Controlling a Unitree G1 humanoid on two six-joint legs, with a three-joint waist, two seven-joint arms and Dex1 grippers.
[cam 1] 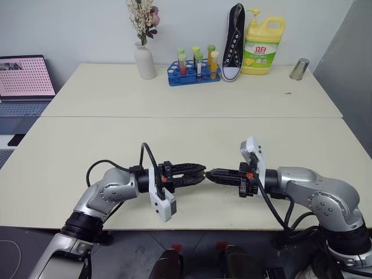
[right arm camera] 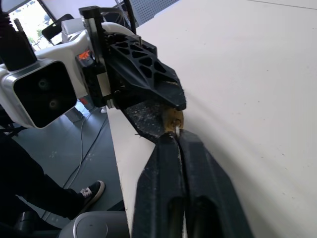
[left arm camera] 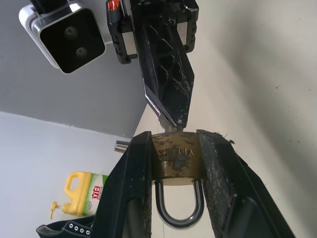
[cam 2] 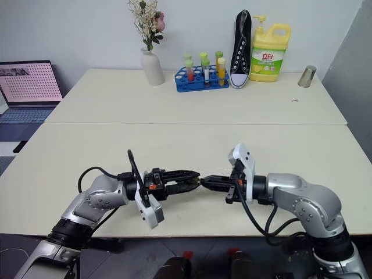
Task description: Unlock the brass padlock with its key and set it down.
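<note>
Brass padlock pinched in L gripper above the table front edge, shackle facing L wrist, R gripper fingers pressed together on small key at lock's bottom, tips touching it.

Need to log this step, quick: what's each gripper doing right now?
Left gripper: closed on the brass padlock, shackle still shut.
Right gripper: shut, tips at the padlock's base, pinching a thin metal piece, likely the key.
</note>
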